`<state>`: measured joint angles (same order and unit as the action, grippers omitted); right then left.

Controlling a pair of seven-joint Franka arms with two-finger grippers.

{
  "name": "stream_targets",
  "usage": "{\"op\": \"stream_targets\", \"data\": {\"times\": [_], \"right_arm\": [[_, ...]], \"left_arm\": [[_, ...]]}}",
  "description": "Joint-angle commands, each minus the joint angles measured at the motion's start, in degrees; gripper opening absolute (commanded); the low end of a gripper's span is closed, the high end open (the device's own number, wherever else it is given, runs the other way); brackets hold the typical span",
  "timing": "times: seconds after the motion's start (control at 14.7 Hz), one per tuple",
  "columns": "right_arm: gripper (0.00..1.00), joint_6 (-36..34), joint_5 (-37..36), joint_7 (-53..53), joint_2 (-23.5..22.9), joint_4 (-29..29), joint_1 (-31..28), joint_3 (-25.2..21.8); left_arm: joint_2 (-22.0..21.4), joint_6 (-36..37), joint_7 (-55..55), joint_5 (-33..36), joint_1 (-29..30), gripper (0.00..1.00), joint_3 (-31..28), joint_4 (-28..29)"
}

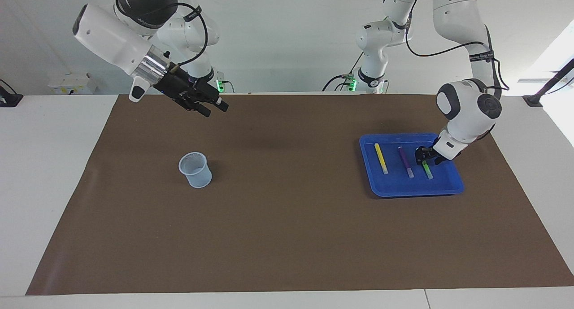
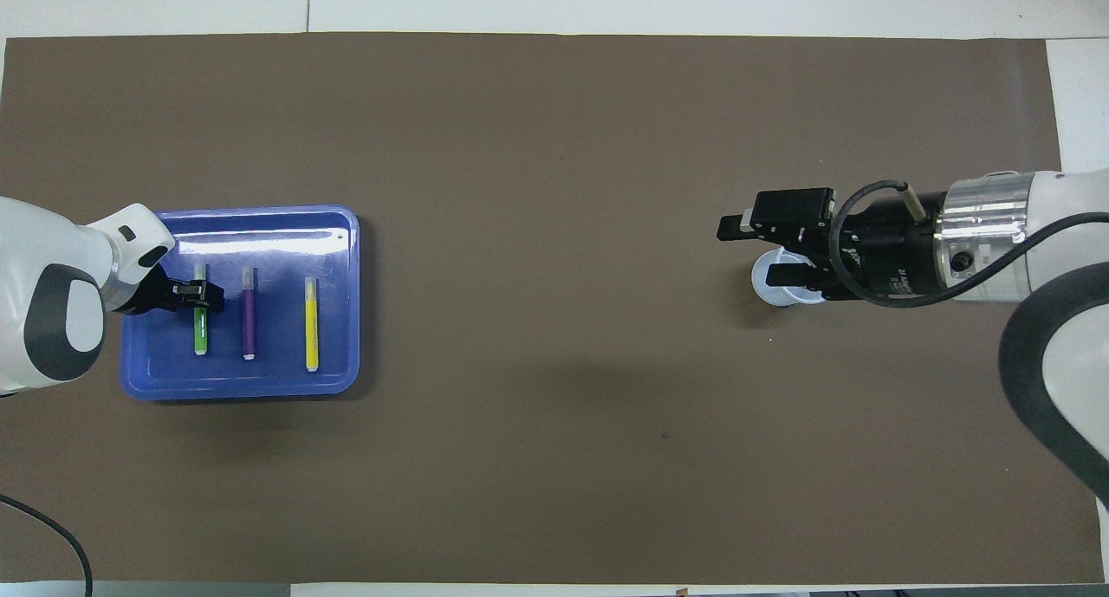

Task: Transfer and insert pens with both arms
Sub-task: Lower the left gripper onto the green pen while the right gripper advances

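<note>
Green pen (image 1: 427,169): lies flat in the blue tray (image 1: 410,190), on the side toward the left arm's end of the table; pale cap end pointing away from the robots; the left gripper's fingers stand on either side of it near the middle.
Purple pen (image 1: 406,162): lies flat in the middle of the tray, just beside the green pen and roughly parallel to it, not touching it.
Yellow pen (image 1: 381,158): lies flat in the tray on the side toward the right arm's end, apart from the purple pen, roughly parallel to the other two.
Left gripper (image 1: 425,157): down in the tray at the green pen, fingers partly drawn in about the pen's barrel; whether they already press on it cannot be told; the pen rests on the tray floor.
Blue tray: shallow, rectangular, rounded corners; sits on the brown mat (image 1: 287,237) toward the left arm's end of the table.
Cup (image 1: 195,169): translucent, pale, upright, empty as far as can be seen; stands on the mat toward the right arm's end, well apart from the tray.
Right gripper (image 1: 210,105): raised in the air over the mat, tilted; fingers spread wide, holding nothing; this arm is moving.
</note>
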<state>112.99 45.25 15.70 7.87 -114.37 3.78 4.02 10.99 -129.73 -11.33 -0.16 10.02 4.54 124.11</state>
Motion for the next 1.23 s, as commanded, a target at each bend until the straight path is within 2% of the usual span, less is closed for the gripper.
{"op": "stream_targets", "data": {"times": [0.0,0.14,0.27,0.48,0.55,0.82,1.16], "right_arm": [[0.90,1.18,1.33,0.55,2.15,-2.70,-0.09,0.02],[0.84,1.53,1.33,0.90,2.32,-2.79,0.52,0.02],[0.84,1.62,1.33,2.04,2.41,-2.88,1.40,0.02],[0.94,2.05,1.42,2.22,2.41,-2.88,2.11,0.02],[0.94,2.75,1.42,2.22,2.41,-2.97,2.46,0.02],[0.94,9.69,1.42,4.41,2.41,-4.55,7.02,0.02],[0.94,12.43,1.42,7.76,2.06,-4.64,9.49,0.02]], "left_arm": [[0.17,-1.41,-0.97,-0.72,-0.35,0.62,-0.23,0.51],[0.35,-1.41,-0.97,-0.72,-0.35,0.46,-0.23,0.43],[0.52,-1.06,-0.97,-0.63,-0.53,0.29,-0.23,0.08],[0.61,-0.97,-0.89,-0.63,-1.05,0.04,-0.23,-0.19],[0.70,-0.88,-0.88,-0.63,-1.06,0.00,-0.23,-0.36],[1.05,0.96,-0.80,-0.63,-1.32,0.00,-0.23,-2.29],[0.96,11.40,-0.01,-0.72,-2.20,0.00,0.12,-9.58]]}}
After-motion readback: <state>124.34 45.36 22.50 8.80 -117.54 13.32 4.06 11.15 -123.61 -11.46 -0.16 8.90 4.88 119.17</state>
